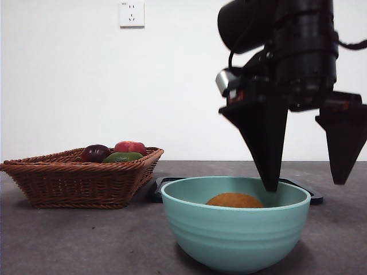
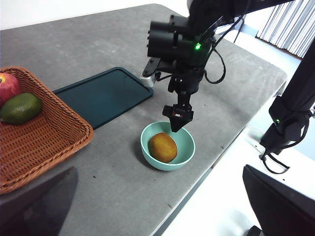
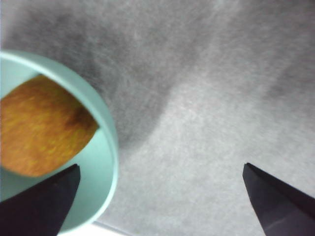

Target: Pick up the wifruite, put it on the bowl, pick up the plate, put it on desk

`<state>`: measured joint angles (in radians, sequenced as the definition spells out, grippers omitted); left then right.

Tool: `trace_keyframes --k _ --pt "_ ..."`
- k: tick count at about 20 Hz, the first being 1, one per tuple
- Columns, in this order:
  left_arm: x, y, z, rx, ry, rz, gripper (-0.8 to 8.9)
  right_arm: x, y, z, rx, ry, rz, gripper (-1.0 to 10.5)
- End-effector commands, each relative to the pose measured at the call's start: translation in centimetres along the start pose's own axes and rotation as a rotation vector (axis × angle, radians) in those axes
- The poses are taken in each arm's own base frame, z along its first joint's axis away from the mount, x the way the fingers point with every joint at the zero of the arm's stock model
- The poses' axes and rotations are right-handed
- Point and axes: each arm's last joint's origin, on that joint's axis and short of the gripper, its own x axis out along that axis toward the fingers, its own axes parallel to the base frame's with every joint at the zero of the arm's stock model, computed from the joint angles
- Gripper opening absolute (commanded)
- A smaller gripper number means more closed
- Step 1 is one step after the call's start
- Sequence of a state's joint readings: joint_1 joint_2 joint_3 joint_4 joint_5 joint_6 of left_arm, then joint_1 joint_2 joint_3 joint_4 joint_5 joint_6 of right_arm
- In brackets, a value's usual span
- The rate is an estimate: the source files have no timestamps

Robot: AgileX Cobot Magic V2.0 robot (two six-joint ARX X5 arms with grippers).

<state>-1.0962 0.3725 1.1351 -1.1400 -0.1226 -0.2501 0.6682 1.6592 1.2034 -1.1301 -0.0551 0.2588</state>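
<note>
The brownish-orange wifruite [image 1: 234,200] [image 2: 163,147] [image 3: 42,128] lies inside the mint-green bowl [image 1: 235,235] [image 2: 185,147] [image 3: 106,147] on the grey desk [image 1: 74,240] [image 2: 118,191]. My right gripper [image 1: 305,183] [image 2: 178,118] [image 3: 161,168] hangs open just above the bowl, holding nothing. One jaw dips inside the rim beside the fruit and the other stands outside the bowl. The plate [image 2: 103,96] [image 1: 157,186], a flat dark teal rectangle, lies on the desk behind the bowl. My left gripper [image 2: 160,168] waits high and back, open and holding nothing.
A wicker basket [image 1: 74,177] [image 2: 44,142] stands left of the bowl and holds a dark purple fruit [image 1: 95,153], a red fruit [image 1: 131,146] [image 2: 7,86] and a green fruit [image 1: 122,156] [image 2: 19,108]. The desk edge [image 2: 197,182] runs close to the bowl.
</note>
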Motion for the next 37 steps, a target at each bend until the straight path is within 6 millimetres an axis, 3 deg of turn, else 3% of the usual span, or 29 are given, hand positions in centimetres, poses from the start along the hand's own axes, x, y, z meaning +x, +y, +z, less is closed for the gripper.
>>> trace_keyframes --k 1,3,10,12,19,24,32,37 --pt "-0.3 0.0 0.3 0.004 -0.019 -0.014 5.62 1.3 0.5 0.6 -0.025 0.039 -0.015 6.2" --pt "-0.3 0.0 0.3 0.004 -0.019 -0.014 5.62 2.1 0.7 0.9 -0.026 0.063 -0.021 5.8" --pt "-0.3 0.0 0.3 0.004 -0.019 -0.014 5.62 3.2 2.4 1.8 -0.071 0.014 0.079 1.1" --pt "-0.3 0.0 0.3 0.004 -0.019 -0.014 5.62 3.2 2.9 1.9 -0.088 -0.002 0.082 0.2" --pt "-0.3 0.0 0.3 0.004 -0.019 -0.014 5.62 2.9 3.1 1.9 -0.097 -0.003 0.070 0.2" --pt "-0.3 0.0 0.3 0.004 -0.019 -0.014 5.62 1.0 2.1 2.9 -0.078 -0.018 0.077 0.1" --pt "-0.3 0.0 0.3 0.004 -0.019 -0.014 5.62 -4.5 -2.8 6.8 0.021 -0.156 0.100 0.1" --pt "-0.3 0.0 0.3 0.004 -0.019 -0.014 5.62 -5.9 -5.9 10.8 0.054 -0.173 0.092 0.1"
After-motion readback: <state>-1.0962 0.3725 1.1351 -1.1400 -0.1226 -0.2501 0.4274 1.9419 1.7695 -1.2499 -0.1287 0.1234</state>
